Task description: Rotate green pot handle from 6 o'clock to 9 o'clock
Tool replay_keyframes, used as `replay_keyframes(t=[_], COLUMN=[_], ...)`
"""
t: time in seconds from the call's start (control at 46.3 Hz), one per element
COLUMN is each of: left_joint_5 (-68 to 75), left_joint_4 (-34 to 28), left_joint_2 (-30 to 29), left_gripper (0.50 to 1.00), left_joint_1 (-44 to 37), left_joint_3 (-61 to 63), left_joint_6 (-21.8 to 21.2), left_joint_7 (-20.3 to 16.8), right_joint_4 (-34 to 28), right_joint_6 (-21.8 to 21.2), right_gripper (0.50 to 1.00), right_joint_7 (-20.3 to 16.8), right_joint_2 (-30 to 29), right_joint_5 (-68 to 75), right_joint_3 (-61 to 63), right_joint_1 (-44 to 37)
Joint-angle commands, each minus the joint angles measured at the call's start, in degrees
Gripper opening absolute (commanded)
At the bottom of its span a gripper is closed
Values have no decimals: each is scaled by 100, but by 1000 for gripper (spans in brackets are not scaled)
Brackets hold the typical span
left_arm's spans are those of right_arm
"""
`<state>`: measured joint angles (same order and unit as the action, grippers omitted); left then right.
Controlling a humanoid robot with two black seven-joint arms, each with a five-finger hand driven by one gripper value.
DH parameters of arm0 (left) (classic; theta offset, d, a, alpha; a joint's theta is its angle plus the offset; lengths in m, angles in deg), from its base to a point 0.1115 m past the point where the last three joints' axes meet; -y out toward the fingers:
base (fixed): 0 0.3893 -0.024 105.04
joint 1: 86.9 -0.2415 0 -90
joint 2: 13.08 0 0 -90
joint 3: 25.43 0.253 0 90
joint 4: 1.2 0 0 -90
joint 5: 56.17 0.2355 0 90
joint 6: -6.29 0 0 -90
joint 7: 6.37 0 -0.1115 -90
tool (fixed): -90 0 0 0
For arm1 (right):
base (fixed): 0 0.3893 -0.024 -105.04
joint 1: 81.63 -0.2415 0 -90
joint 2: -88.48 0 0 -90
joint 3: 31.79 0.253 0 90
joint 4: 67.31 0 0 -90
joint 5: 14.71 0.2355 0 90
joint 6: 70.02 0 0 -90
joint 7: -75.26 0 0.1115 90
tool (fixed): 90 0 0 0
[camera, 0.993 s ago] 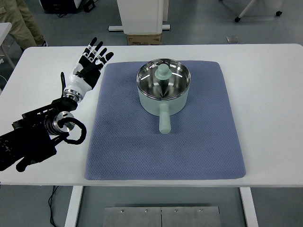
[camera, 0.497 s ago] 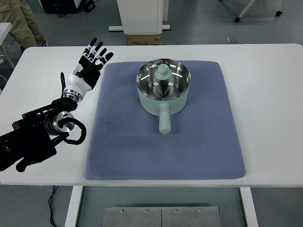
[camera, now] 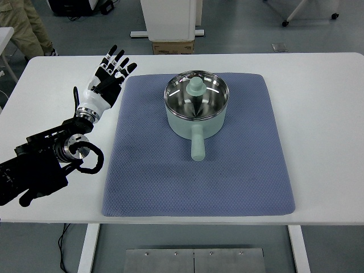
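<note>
A pale green pot (camera: 196,111) with a glass lid and green knob (camera: 196,86) stands on the far middle of the blue mat (camera: 159,170). Its handle (camera: 197,145) points straight toward me, at 6 o'clock. My left hand (camera: 108,77) hovers over the white table just left of the mat's far left corner, fingers spread and holding nothing. It is well apart from the pot, roughly a hand's length to the left. The left arm (camera: 42,162) comes in from the lower left. No right arm shows.
The white table (camera: 318,114) extends around the mat on all sides. Behind the table stand a white cabinet (camera: 170,20) with a cardboard box under it, and a person's trouser leg (camera: 25,25) shows at the top left.
</note>
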<state>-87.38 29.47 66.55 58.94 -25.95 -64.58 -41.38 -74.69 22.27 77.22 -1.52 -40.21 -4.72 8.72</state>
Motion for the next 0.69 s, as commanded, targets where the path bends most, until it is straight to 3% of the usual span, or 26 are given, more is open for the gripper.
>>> replay_keyframes(t=[0.0, 0.669], left_joint_5=[27, 132], left_joint_4=[0, 0], left_joint_2=[0, -9], left_gripper=[1000, 1000], left_joint_1=[6, 15], left_joint_3=[0, -27], left_joint_6=[11, -59], left_joint_7=[0, 0], right_joint_4=[0, 0], right_joint_6=[0, 0], right_gripper=[1000, 1000], right_joint_7=[-3, -3], right_joint_2=[0, 0], right_joint_5=[1, 1], right_joint_3=[0, 0], right_joint_1=[0, 0])
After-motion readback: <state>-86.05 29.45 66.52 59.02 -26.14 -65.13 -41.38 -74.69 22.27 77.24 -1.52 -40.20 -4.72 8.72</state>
